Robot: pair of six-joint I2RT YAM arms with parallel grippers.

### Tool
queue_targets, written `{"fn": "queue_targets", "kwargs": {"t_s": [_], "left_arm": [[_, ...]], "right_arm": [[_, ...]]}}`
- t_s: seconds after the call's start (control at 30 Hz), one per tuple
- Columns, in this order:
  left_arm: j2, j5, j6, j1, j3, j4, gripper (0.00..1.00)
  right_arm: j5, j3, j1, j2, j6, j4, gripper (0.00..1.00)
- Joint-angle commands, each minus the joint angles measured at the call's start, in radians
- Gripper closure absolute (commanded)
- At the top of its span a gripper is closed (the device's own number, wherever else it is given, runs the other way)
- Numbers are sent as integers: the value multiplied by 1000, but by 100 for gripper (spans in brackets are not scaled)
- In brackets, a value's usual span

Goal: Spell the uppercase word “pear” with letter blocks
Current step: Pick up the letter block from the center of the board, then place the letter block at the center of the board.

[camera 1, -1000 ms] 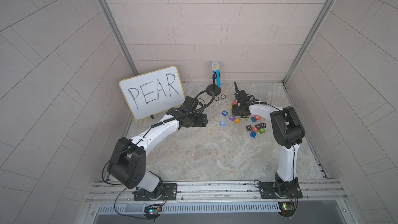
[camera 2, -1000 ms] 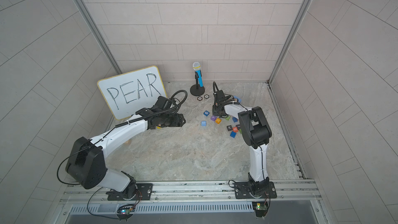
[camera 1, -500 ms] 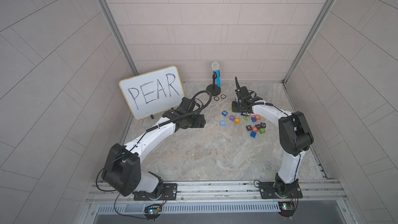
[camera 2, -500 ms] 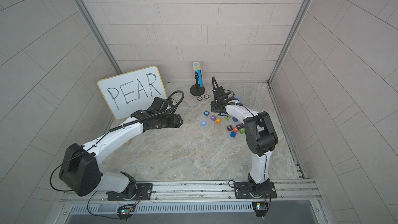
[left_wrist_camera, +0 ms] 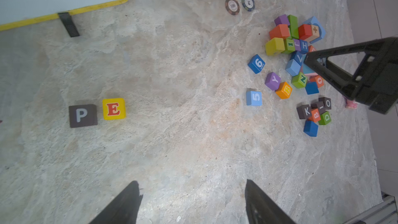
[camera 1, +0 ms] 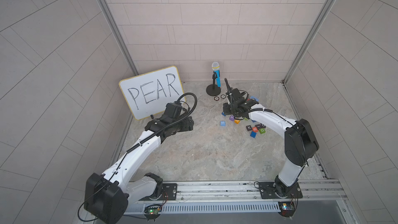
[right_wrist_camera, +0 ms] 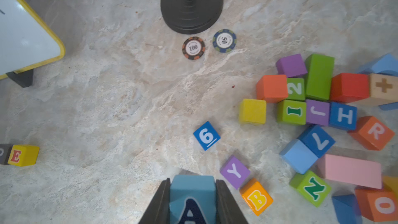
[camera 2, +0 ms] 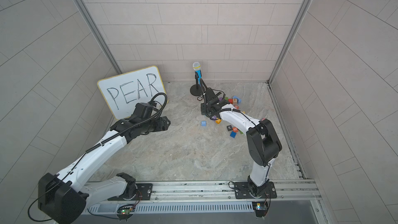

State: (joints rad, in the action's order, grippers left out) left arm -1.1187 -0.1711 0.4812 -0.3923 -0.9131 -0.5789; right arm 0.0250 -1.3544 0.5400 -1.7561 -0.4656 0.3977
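The right pincer (right_wrist_camera: 192, 183) pinches the blue A block (right_wrist_camera: 190, 203) by two opposite sides, with the A face turned toward the wrist camera. In both top views it hangs at the 9 o'clock edge of the loose pile of blocks (camera 2: 231, 115), which lies at about 1 o'clock on the tabletop (camera 1: 204, 151).

The left pincer (left_wrist_camera: 191, 182) is spread wide with nothing between its fingers. It hovers near the foot of the whiteboard (camera 1: 150, 91), which reads PEAR and stands at 10 o'clock.

The dark purple P block (left_wrist_camera: 83, 115) and the yellow E block (left_wrist_camera: 114, 108) rest on the tabletop letters up. The E is just beside the P at its 3 o'clock, with a narrow gap between them. The left arm hides both in the top views.

The orange-red R block (right_wrist_camera: 373, 134) lies in the pile with its letter up, just beside the blue H block (right_wrist_camera: 342, 116).

The blue 6 block (right_wrist_camera: 206, 135) and the pale blue 5 block (left_wrist_camera: 254, 98) sit apart at the pile's 9 o'clock side.

Two poker chips (right_wrist_camera: 193, 48) lie near the base of the microphone stand (camera 1: 215, 76) at 12 o'clock.
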Motion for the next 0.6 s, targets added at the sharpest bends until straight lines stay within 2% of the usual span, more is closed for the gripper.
{"fn": "queue_targets", "kwargs": {"t_s": [0.0, 0.3, 0.57], "left_arm": [[41, -10, 24, 38, 41, -35, 19], [76, -135, 26, 198, 104, -29, 19], [47, -169, 50, 255, 101, -53, 20]], "right_arm": [[26, 8, 41, 1, -42, 8, 72], [17, 14, 139, -46, -110, -69, 72], [91, -31, 236, -123, -216, -100, 73]]}}
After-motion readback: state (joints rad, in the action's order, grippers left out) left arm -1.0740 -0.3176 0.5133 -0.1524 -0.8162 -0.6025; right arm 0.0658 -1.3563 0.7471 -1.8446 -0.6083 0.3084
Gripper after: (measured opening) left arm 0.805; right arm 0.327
